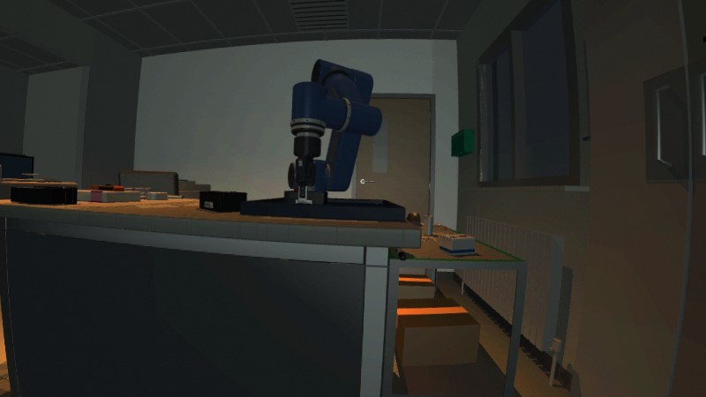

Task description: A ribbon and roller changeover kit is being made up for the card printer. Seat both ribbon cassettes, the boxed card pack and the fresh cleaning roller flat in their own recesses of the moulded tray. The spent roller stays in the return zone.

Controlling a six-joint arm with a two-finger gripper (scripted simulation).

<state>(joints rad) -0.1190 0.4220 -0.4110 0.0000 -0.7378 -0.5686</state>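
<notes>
A dark ribbon cassette (306, 197) sits low in the moulded tray (323, 208), a wide dark tray on the right part of the bench top, and only the cassette's upper edge shows above the tray rim. A second black cassette (222, 201) lies on the bench just left of the tray. The boxed card pack (457, 244) rests on the lower side table to the right. My gripper (304, 197) points straight down into the tray and is open at the ribbon cassette.
The bench's right edge (419, 232) drops to the lower side table (459, 254). Boxes (437, 336) stand under that table. At the bench's far left lie a black block (43, 194) and a pale flat box (108, 195).
</notes>
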